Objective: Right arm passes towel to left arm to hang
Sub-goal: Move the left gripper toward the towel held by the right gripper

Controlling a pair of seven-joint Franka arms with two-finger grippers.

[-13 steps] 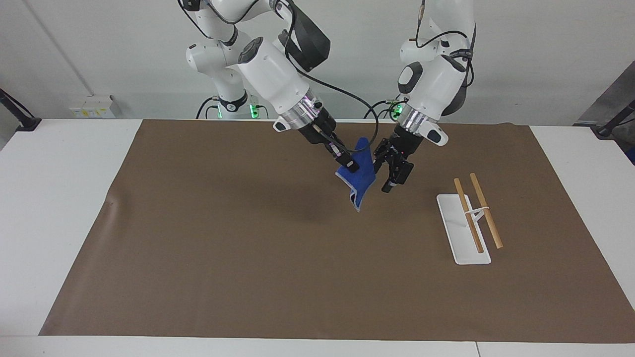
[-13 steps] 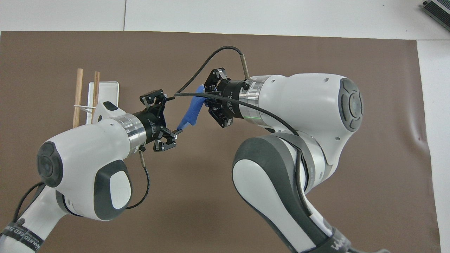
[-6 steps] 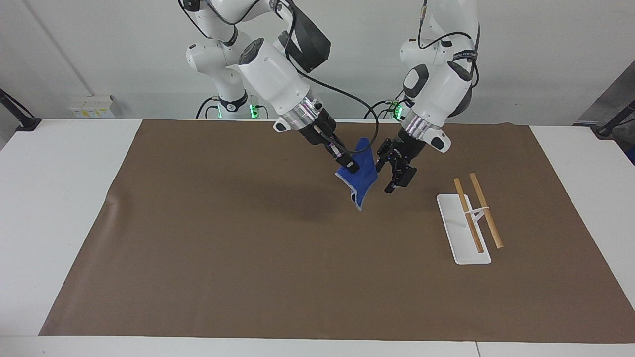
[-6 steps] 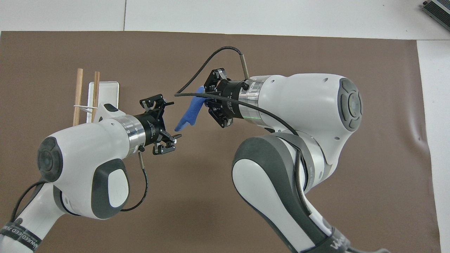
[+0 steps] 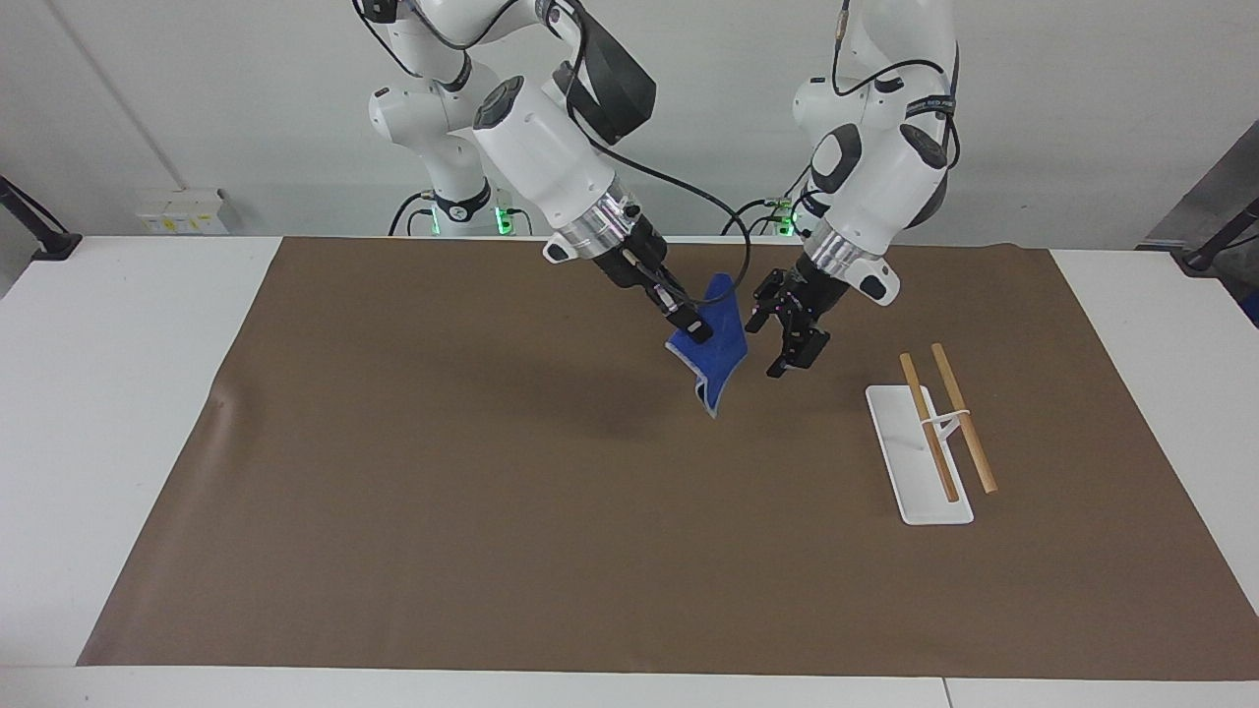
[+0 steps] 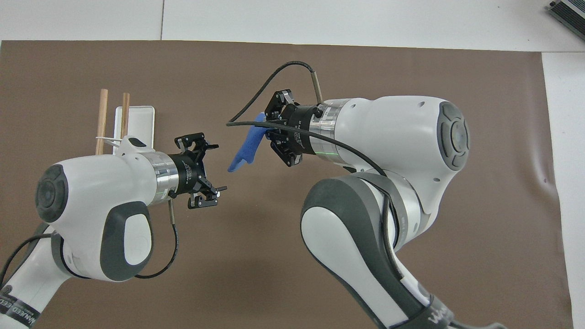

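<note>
Facing view: R gripper (image 5: 689,320) up over the mat (image 5: 443,472), fingers clamped on the towel (image 5: 716,349). Towel hangs free, a corner drooping to 6 o'clock, clear of the mat. L gripper (image 5: 787,339) at 3 o'clock of the towel, just beside it, not touching; fingers spread apart, nothing held. Rack (image 5: 920,452) w/ two wooden rods at 4 o'clock of L gripper, toward the L arm's end.

Overhead view: towel (image 6: 244,148) pinched by R gripper (image 6: 269,132). L gripper (image 6: 208,169) at 8 o'clock of the towel, gap visible, fingers apart. Rack (image 6: 137,121) at 10 o'clock of L gripper.
</note>
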